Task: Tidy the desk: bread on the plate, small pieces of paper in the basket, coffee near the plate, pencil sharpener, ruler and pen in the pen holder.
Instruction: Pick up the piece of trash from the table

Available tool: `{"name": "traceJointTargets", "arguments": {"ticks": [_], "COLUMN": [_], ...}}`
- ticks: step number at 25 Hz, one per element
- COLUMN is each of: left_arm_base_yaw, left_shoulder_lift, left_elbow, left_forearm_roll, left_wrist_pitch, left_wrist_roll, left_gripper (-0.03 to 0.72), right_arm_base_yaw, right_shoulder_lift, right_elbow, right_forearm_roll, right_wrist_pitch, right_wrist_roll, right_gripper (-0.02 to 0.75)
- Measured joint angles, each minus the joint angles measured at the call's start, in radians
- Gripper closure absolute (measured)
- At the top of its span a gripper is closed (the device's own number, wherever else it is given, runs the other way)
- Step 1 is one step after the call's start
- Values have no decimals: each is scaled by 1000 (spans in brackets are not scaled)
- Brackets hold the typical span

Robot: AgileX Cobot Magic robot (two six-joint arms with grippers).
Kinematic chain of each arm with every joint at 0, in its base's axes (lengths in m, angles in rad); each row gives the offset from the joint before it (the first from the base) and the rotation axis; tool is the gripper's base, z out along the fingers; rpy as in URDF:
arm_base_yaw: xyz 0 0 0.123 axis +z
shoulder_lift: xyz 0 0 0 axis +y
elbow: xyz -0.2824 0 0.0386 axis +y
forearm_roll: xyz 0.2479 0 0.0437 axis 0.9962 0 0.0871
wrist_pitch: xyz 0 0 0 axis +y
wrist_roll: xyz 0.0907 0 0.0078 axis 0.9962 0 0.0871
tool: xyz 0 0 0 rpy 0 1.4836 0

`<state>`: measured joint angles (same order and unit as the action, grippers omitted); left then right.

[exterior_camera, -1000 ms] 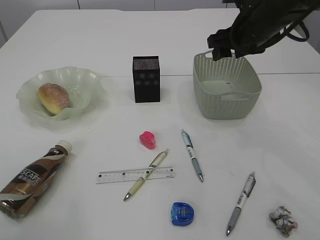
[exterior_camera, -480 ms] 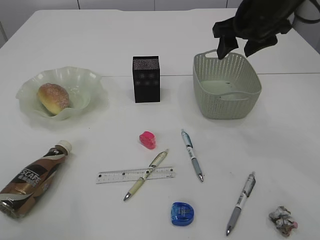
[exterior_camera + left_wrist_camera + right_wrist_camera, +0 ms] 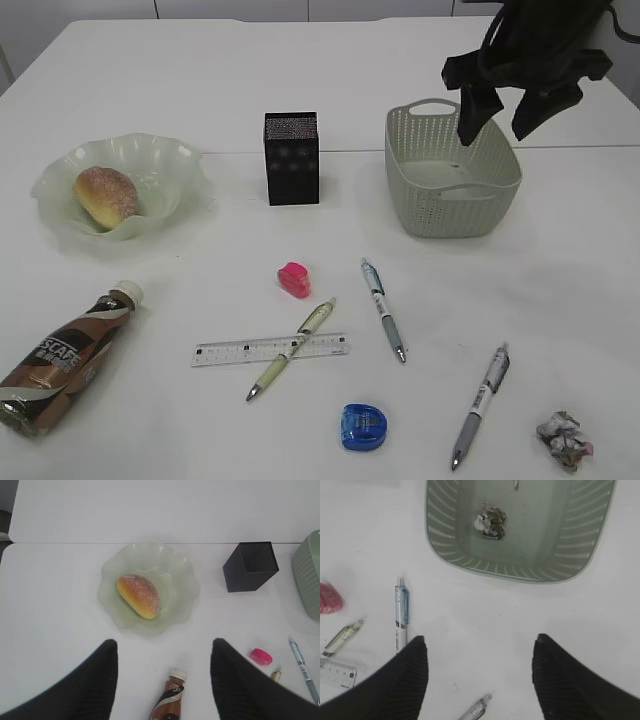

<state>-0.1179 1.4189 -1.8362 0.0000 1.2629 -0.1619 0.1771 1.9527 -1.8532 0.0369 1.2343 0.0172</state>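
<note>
Where white table [image 3: 200, 80] meets pale wall, right gripper [image 3: 508, 112] empty and spread above basket [image 3: 440, 215], left gripper [image 3: 162, 680] likewise above plate.

White counter [image 3: 150, 80] with a seam line running across it, pale panelled wall behind, even diffuse light, soft shadows.

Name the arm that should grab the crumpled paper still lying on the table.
Right. The crumpled paper lies at the table's near right corner, and the basket is also on that side. The right gripper hangs open over the basket. The left gripper, also open, hovers near the plate, far left.
</note>
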Motion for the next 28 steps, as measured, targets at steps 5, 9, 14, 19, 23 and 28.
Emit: {"name": "traceJointTargets", "arguments": {"ticks": [5, 9, 14, 19, 23, 28], "left_arm_base_yaw": [0, 0, 0, 0, 0, 0], "left_shoulder_lift": [0, 0, 0, 0, 0, 0], "left_elbow": [0, 0, 0, 0, 0, 0], "left_forearm_roll": [0, 0, 0, -23, -50, -56], "left_wrist_pitch": [0, 0, 0, 0, 0, 0], "left_wrist_roll": [0, 1, 1, 1, 1, 1], "left_gripper": [255, 255, 255, 255, 255, 255], "right_arm_base_yaw": [0, 0, 0, 0, 0, 0], "right_shoulder_lift": [-37, -123, -248, -302, -302, -308], "right_elbow": [78, 263, 517, 750, 867, 937], "right_forearm_roll": [0, 2, 28, 63, 101, 122], "right_wrist_pitch": [0, 0, -2, -11, -20, -114], "right_wrist_roll": [9, 23, 41, 43, 36, 11], "right_gripper": [258, 258, 258, 259, 259, 259]}}
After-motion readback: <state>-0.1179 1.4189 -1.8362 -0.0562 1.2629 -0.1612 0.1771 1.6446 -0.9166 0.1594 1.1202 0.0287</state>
